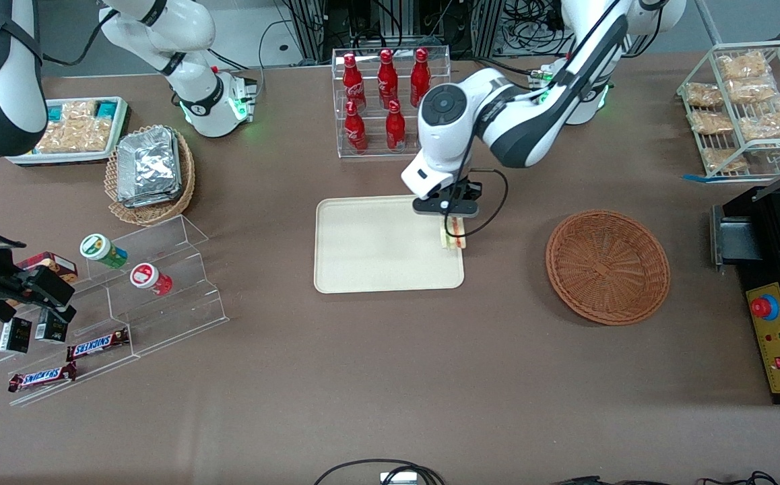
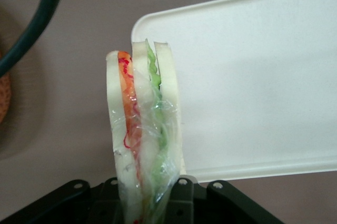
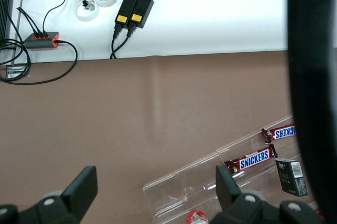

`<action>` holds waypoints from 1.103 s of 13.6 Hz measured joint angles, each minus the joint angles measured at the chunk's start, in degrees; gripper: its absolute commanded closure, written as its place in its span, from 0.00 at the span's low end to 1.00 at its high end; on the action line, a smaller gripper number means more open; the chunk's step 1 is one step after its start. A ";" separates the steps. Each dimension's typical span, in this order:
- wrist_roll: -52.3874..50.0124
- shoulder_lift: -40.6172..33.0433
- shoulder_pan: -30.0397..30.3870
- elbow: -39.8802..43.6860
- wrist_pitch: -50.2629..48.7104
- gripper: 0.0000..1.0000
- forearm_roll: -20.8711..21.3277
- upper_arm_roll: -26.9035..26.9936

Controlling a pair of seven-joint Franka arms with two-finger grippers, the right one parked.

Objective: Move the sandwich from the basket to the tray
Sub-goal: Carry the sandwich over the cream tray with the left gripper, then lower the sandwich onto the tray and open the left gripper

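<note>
My left gripper (image 1: 450,221) is shut on the sandwich (image 1: 455,236), a wedge of white bread with green and orange-red filling in clear wrap. It holds the sandwich upright, well above the beige tray (image 1: 376,246), at the tray's edge nearest the reddish-brown basket (image 1: 607,266). The basket has nothing in it and lies toward the working arm's end of the table. In the left wrist view the sandwich (image 2: 142,129) rises from the gripper (image 2: 150,203) over the corner of the tray (image 2: 253,87), and a sliver of the basket (image 2: 2,95) shows.
A clear rack of red bottles (image 1: 390,101) stands farther from the front camera than the tray. A tan basket of foil packets (image 1: 151,172), a white snack tray (image 1: 73,128) and acrylic shelves (image 1: 114,296) lie toward the parked arm's end. A wire rack (image 1: 743,108) and a black box (image 1: 777,296) lie toward the working arm's end.
</note>
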 measured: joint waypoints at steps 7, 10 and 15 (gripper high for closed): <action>-9.47 13.08 -4.37 4.79 2.87 1.00 10.26 0.10; -14.26 16.22 -6.48 4.97 3.26 1.00 15.48 0.14; -17.01 18.96 -7.08 5.29 3.45 0.17 18.31 0.18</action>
